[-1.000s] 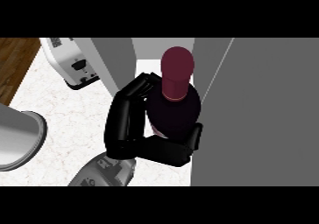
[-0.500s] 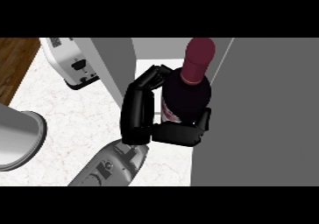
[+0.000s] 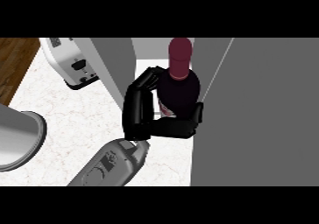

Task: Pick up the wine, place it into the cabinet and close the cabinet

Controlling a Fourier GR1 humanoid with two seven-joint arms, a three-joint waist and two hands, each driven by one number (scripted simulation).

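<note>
The wine bottle (image 3: 178, 85) is dark with a maroon neck and cap, and it stands upright. My left hand (image 3: 136, 113) is shut on it: the palm lies against the bottle's left side, the fingers (image 3: 148, 78) wrap the far side and the thumb (image 3: 178, 127) crosses the near side. The bottle sits in the gap between the cabinet's grey left panel (image 3: 113, 70) and a broad grey panel (image 3: 259, 113) on the right. The bottle's base is hidden by the thumb. My right hand does not show.
A white toaster (image 3: 70, 65) stands at the back left on the pale marble counter (image 3: 71, 118). A large grey round vessel (image 3: 13, 135) fills the left edge. Wooden floor (image 3: 7, 65) shows beyond the counter's left edge.
My left hand has carried the bottle farther away, in between the two grey cabinet panels. The forearm has followed.
</note>
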